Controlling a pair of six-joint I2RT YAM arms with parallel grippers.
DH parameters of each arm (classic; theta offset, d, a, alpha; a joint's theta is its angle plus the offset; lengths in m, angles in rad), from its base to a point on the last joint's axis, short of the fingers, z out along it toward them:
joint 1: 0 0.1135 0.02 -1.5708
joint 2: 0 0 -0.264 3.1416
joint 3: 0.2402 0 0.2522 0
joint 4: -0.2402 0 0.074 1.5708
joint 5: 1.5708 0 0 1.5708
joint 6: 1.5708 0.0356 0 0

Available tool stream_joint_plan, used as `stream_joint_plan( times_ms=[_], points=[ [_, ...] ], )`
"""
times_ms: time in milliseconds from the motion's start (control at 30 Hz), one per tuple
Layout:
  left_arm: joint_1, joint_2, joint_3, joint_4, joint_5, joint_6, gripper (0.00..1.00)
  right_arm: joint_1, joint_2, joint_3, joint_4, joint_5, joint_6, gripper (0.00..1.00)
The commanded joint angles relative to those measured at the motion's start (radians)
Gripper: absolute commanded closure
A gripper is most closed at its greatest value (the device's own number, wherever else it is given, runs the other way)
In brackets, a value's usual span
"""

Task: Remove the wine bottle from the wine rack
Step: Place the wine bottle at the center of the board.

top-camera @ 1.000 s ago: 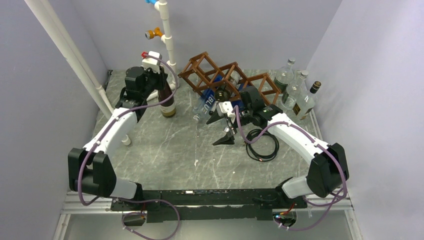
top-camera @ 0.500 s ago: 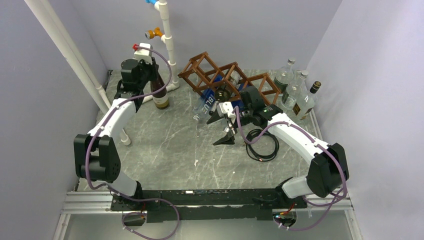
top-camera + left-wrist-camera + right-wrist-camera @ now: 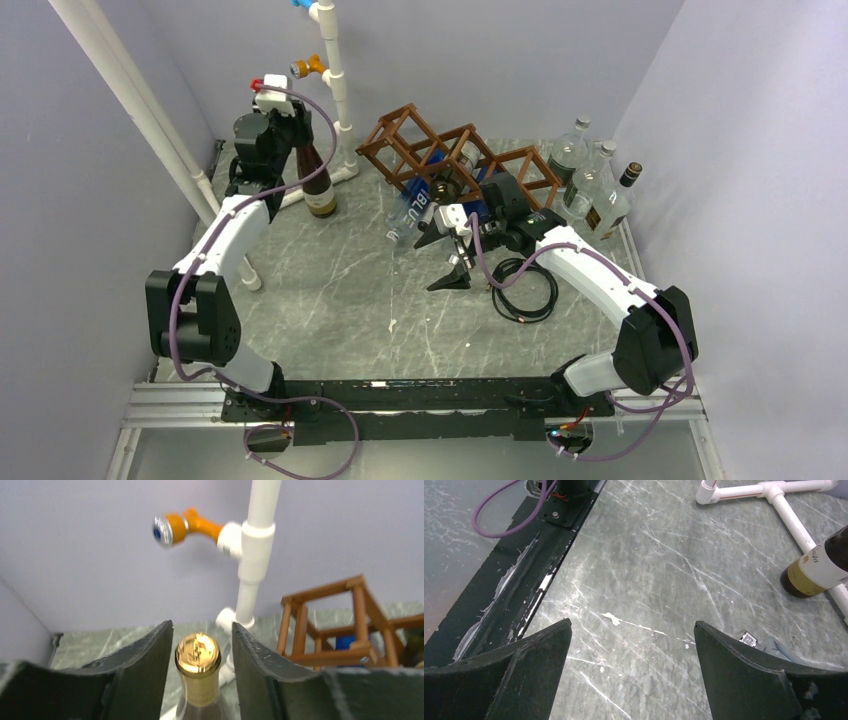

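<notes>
The wine bottle (image 3: 318, 186) stands upright on the grey marbled tabletop (image 3: 350, 300), off the wine rack (image 3: 440, 160). Its gold cap (image 3: 197, 654) sits between the fingers (image 3: 145, 665) of the left tool (image 3: 201, 630). That tool is slightly open: a thin gap shows on each side of the cap, so neither finger presses on it. Beyond this tool and to its right, the brown lattice rack rests on the tabletop, with a clear blue-labelled bottle (image 3: 412, 212) poking out of a lower cell. Straight ahead of the tool rises a white PVC pipe (image 3: 256, 555) carrying an orange fitting (image 3: 192, 524).

The right tool (image 3: 633, 630) hangs over bare tabletop just in front of the rack, its fingers spread wide around nothing. A coiled black cable (image 3: 525, 290) lies beside it. Three more bottles (image 3: 590, 185) stand past the rack's right end.
</notes>
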State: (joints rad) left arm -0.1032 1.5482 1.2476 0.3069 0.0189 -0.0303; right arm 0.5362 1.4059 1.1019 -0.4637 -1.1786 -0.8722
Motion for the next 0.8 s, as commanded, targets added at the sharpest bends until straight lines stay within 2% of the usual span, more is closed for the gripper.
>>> stream_joint_plan(
  times_ms=[0,200,533,767],
  points=[
    [0.0,-0.066,0.067,0.186,-0.012,-0.027,0.46,-0.005,-0.01,0.006,0.005,-0.019,-0.029,0.05],
    [0.0,-0.08,0.073,0.167,-0.015,-0.04,0.33,-0.005,-0.011,0.004,0.005,-0.019,-0.031,0.05],
    [0.0,-0.171,0.075,0.083,-0.002,-0.09,0.06,-0.012,-0.017,0.01,-0.012,-0.011,-0.047,0.05],
    [0.0,-0.275,0.027,0.017,0.078,-0.138,0.0,-0.04,-0.041,0.01,-0.01,-0.016,-0.04,0.05]
  ],
)
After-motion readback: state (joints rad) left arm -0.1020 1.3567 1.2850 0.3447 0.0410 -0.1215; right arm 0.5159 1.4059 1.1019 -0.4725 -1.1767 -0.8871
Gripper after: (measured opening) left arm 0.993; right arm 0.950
